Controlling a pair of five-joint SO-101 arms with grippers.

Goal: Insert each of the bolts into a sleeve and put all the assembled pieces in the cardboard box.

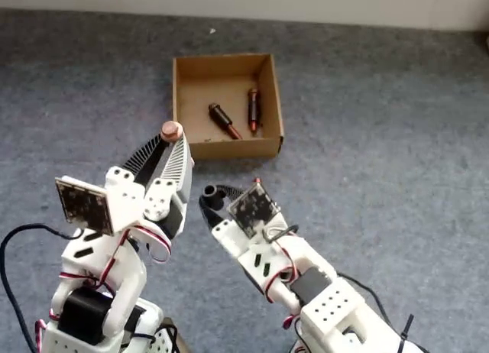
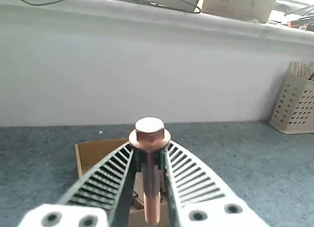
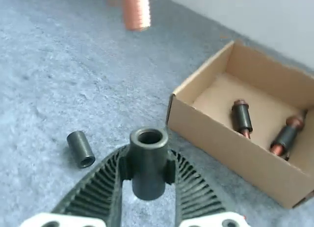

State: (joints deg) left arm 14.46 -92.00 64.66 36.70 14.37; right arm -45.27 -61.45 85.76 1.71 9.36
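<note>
My left gripper (image 1: 173, 141) is shut on a copper bolt (image 1: 171, 130), held head up just in front of the cardboard box (image 1: 229, 148). The left wrist view shows the bolt (image 2: 150, 138) upright between the fingers (image 2: 109, 174). My right gripper (image 1: 215, 202) is shut on a black sleeve (image 1: 210, 194) a little to the right of it and nearer the arms. That sleeve (image 3: 148, 160) stands with its bore facing up, and the bolt's threaded end (image 3: 135, 11) hangs above and beyond it. A second sleeve (image 3: 81, 148) lies loose on the carpet.
The box (image 3: 230, 153) holds two assembled pieces (image 3: 242, 116) (image 3: 284, 136), also visible from above (image 1: 224, 120) (image 1: 253, 108). Grey carpet (image 1: 382, 139) lies open all around. A white wall and a perforated holder (image 2: 294, 106) stand beyond the carpet.
</note>
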